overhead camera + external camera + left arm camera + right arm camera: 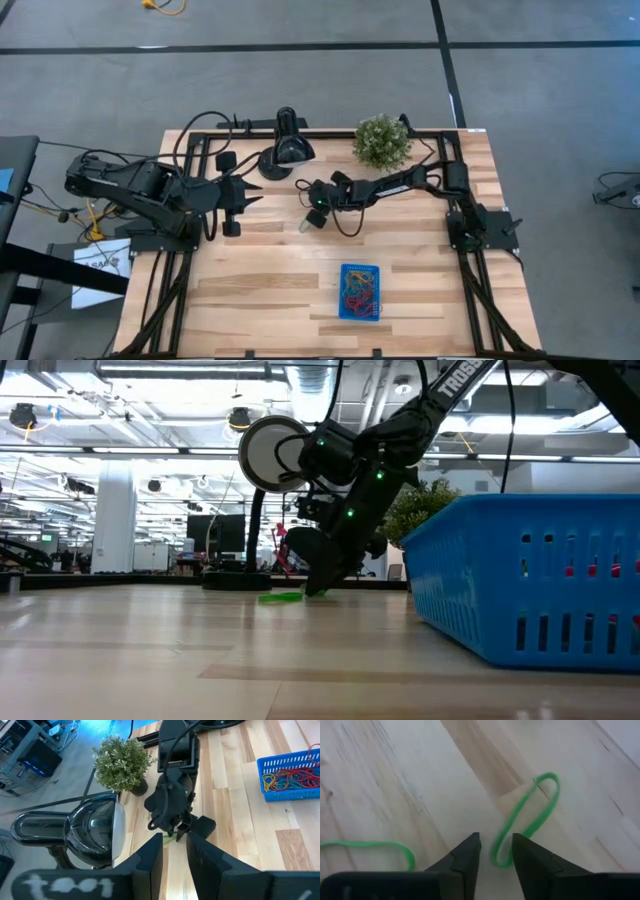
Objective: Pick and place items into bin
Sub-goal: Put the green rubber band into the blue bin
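Jaws straddle a green band at mid-table

Jaws of the right gripper (495, 851) stand slightly apart, one end of a green rubber band (527, 815) between the tips, not clamped; another green band (367, 845) lies beside.

High view: right gripper (312, 218) is down on the tabletop (280, 290), blue bin (360, 292) nearer, full of bands. Left gripper (252, 195) waits at left.

Low view: green band (282, 597) lies flat under the tips.

Left wrist view: left jaws are parted, empty; lamp (75, 830) and plant (122, 762) are close.
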`<state>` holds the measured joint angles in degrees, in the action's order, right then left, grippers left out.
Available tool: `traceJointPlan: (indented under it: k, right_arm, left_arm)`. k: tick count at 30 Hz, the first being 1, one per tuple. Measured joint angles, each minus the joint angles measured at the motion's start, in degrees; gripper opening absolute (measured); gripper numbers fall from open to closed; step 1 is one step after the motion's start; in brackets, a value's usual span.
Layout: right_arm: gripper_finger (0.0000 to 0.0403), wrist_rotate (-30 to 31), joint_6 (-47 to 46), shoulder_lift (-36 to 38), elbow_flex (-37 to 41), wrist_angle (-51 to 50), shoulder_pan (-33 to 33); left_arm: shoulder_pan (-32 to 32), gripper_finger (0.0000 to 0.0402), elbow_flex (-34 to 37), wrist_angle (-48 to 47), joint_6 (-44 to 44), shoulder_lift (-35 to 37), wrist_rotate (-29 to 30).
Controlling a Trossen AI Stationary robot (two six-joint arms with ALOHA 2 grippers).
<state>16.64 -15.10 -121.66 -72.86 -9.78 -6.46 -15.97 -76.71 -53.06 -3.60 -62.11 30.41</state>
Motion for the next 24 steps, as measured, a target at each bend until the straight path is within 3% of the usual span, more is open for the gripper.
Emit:
traceJointPlan:
  k: [10, 14, 19, 24]
  right_arm:
    - [0.0010, -0.48, -1.44, 0.19, 0.17, 2.10, -0.79]
    - [0.0006, 1.34, -1.50, 0.12, 0.17, 2.29, 0.21]
    - [0.0001, 8.46, -0.85, 1.49, 0.50, 0.87, 3.72]
    - [0.0001, 12.30, -0.95, 7.15, 0.38, -1.47, 7.88]
  left_arm:
    - [0.00, 0.0077, 0.00, -0.33, -0.02, 0.00, 0.00]
    - [0.00, 0.0077, 0.00, -0.33, -0.02, 0.00, -0.01]
    - [0.00, 0.0077, 0.00, -0.33, -0.02, 0.00, -0.02]
    - [0.00, 0.0077, 0.00, -0.46, -0.02, 0.00, -0.04]
